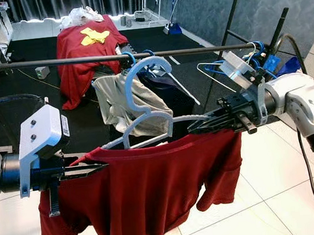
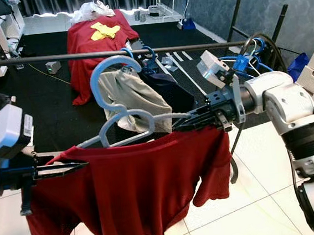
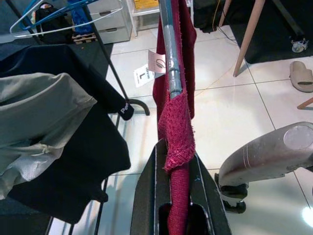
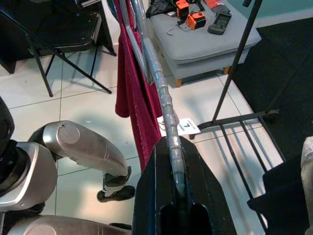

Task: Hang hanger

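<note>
A pale blue hanger [image 1: 144,105] carrying a red shirt [image 1: 148,196] is held up in front of the robot, just near of a black clothes rail [image 1: 112,58]. Its hook is raised to about the level of the rail but is not seen resting on it. The shirt is draped from the hanger's arms and hangs down toward the white tiled floor [image 1: 255,208].

The left gripper [image 1: 89,169] is positioned at the left end of the hanger, its fingers closed on the red fabric and the hanger arm beneath it, as confirmed in the left wrist view, where cloth is pinched between the two black fingers [image 3: 146,196]. The right gripper [image 1: 202,125] is positioned at the right end, its fingers clamped on the bare hanger arm, which is seen running out from between them in the right wrist view.

On the rail a grey garment [image 1: 125,101] and a dark garment [image 1: 168,94] are hung on blue hangers just beyond the held hanger. Further empty hangers [image 1: 224,66] are gathered at the rail's right end. Far behind, another red cloth [image 1: 84,52] with a yellow item [image 1: 94,35] on top is draped over an object on the dark carpet [image 1: 44,106]
</note>
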### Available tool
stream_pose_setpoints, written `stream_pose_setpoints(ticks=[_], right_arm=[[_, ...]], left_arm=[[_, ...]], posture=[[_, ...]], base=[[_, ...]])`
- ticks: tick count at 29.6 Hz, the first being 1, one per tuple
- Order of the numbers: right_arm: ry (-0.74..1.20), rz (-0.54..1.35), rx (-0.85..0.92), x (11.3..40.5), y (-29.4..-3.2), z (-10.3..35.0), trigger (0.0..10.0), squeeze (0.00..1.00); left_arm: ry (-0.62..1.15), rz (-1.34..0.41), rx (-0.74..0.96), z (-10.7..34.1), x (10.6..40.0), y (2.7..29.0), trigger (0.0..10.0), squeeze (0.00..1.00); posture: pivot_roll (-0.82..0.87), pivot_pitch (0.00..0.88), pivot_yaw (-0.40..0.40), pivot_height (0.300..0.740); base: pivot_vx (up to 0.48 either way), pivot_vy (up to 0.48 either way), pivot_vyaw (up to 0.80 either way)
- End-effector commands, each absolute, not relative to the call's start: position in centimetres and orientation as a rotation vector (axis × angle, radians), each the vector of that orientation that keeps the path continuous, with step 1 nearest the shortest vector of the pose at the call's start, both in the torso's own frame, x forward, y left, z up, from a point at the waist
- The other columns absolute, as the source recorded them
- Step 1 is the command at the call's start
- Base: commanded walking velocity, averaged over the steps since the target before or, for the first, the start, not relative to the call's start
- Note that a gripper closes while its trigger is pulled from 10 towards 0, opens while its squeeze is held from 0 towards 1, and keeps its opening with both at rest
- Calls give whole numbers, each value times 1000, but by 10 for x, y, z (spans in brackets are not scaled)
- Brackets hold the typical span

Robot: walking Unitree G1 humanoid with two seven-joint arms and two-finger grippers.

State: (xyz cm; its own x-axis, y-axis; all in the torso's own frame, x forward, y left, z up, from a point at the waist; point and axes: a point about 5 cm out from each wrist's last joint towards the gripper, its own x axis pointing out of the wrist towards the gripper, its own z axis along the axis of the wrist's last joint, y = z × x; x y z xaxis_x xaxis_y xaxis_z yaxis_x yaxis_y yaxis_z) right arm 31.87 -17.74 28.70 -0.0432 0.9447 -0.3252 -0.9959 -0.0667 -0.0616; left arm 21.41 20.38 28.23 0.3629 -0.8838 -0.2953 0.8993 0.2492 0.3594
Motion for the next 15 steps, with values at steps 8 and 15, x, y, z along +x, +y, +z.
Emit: stream_pose_setpoints(ticks=[8, 15], right_arm=[[209, 1600, -319, 322, -175, 286, 0, 0], [205, 1594, -321, 323, -175, 286, 0, 0]], left_arm=[[-157, -1272, 347, 317, 204, 207, 10000, 937], [-127, -1316, 291, 317, 201, 208, 10000, 1000]], posture=[[-38, 0, -94, 740], [-38, 0, -95, 740]], base=[[0, 0, 0], [0, 0, 0]])
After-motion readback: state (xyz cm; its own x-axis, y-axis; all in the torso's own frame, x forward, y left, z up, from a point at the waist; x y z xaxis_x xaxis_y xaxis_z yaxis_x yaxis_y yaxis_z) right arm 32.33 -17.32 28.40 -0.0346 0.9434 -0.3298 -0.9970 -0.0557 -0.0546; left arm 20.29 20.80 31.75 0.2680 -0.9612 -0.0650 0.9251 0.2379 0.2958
